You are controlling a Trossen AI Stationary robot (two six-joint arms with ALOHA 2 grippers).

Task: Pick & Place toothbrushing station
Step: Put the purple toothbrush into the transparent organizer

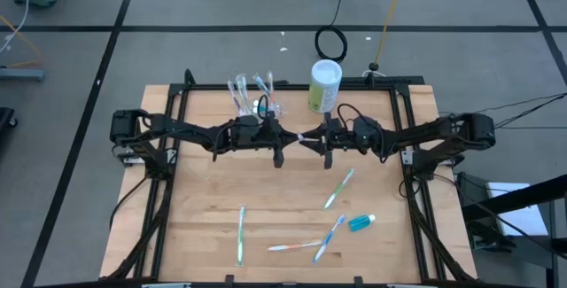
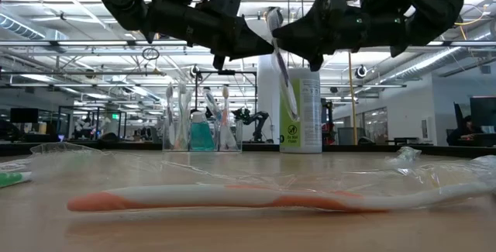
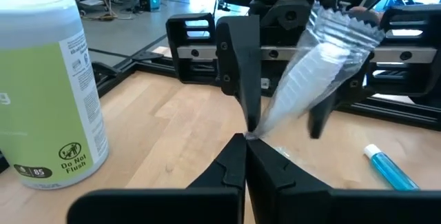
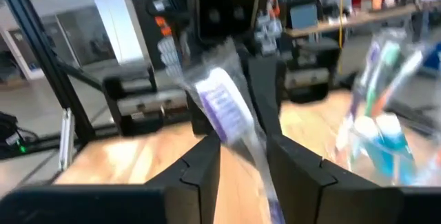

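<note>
The pale wooden table (image 1: 204, 235) carries the tall white-and-green cylindrical canister (image 1: 324, 86) and, beside it, the small clear plastic holder (image 1: 257, 104) with brushes. Above the middle, the left gripper (image 1: 282, 137) is clenched on a wrapped purple-bristled toothbrush (image 2: 280, 66), while the right gripper (image 1: 310, 139) stands parted around it. The handover could drop it if the crinkly wrapper slips. The canister reads "Do Not Flush" and "85".

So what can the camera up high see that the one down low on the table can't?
Only the high view shows the blue toothpaste tube and all the loose toothbrushes lying flat. Only the low view shows the room behind and an orange toothbrush close up. Both show the clear holder, the green canister, and the two grippers meeting over the table.
</note>
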